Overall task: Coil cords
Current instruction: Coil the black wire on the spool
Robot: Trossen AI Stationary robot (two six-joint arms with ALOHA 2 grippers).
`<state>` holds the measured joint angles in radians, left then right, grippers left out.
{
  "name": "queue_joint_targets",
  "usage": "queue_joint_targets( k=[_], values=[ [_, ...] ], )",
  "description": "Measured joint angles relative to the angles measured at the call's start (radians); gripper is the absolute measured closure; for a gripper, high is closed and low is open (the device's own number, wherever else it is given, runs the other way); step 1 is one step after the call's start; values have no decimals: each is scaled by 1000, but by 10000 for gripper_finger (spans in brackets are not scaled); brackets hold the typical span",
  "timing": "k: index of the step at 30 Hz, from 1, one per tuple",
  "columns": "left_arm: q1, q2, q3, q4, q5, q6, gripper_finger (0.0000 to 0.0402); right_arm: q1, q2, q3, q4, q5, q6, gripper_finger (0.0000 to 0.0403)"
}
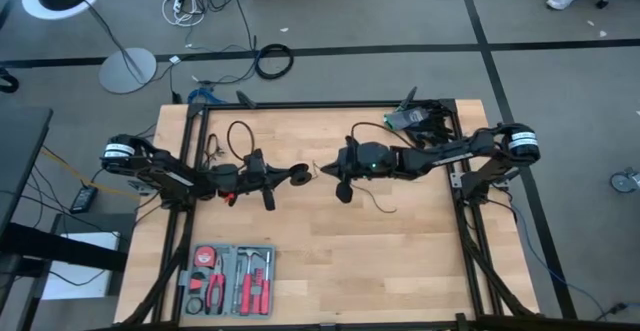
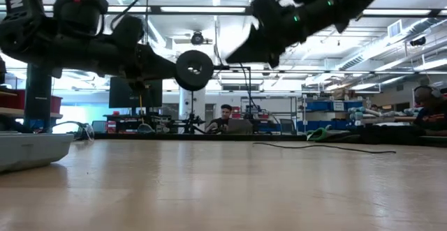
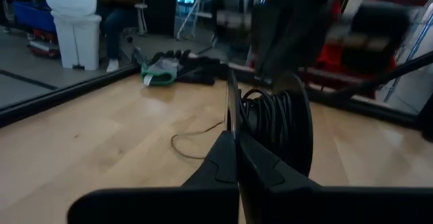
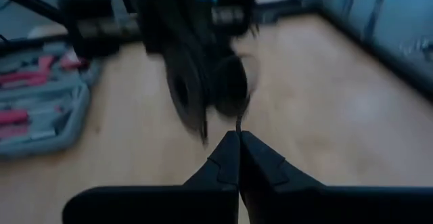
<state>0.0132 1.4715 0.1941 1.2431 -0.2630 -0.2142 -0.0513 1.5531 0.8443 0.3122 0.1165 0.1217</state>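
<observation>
The cord (image 1: 372, 199) is wound around a round black spool (image 1: 298, 174) held above the table (image 1: 400, 261) – the left gripper (image 1: 290, 174) pinches the spool, the right gripper (image 1: 322, 169) pinches the wire just beside it.

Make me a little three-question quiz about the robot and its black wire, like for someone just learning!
1. True or false: both pincers are shut.
2. What does the left pincer hold up off the table? A) a red tool B) the puck wound with wire C) nothing
3. Fill in: the tool tray sits at the table's near edge on the ____ arm's side.

Key: 1 true. 2 B. 3 left. The right pincer is beside the puck, shut on the wire.
</observation>
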Motion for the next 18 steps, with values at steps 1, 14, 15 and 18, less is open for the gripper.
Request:
queue_joint_targets(
  k=[1, 14, 15, 18],
  values=[
    [0, 0, 14, -31, 1, 0, 401, 1, -3, 15, -2, 0, -13, 401],
    [-2, 0, 143, -279, -6, 24, 401, -11, 30, 208, -191, 44, -148, 403],
    [-2, 0, 143, -281, -6, 24, 401, -19, 29, 212, -219, 64, -152, 403],
    [-2, 0, 143, -278, -3, 24, 401, -42, 27, 223, -256, 84, -154, 403]
  ],
)
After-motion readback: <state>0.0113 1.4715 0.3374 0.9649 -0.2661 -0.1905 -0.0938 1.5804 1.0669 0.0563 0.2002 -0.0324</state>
